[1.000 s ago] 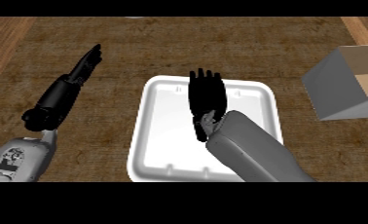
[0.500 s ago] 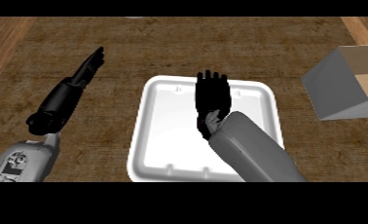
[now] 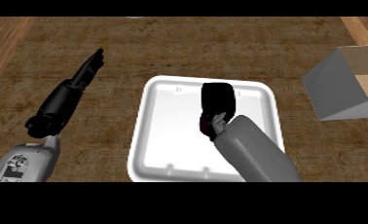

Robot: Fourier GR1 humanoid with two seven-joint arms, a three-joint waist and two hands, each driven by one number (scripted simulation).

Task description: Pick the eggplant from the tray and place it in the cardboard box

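Note:
The white tray (image 3: 167,135) lies on the wooden counter in the middle of the head view. My right hand (image 3: 217,99) is over the tray's middle with its fingers curled downward. A dark purple bit of the eggplant (image 3: 208,123) shows just under the palm, next to the wrist; the hand hides the rest of it. The cardboard box (image 3: 336,87) stands open at the right edge, apart from the tray. My left hand (image 3: 88,70) rests at the left of the tray, fingers straight and holding nothing.
Brown wooden counter (image 3: 215,43) stretches behind the tray and between the tray and the box. A lighter strip runs along the counter's far left and right edges.
My right hand's fingers have gone from straight to curled down over the eggplant in the tray. The left arm has shifted slightly to the right.

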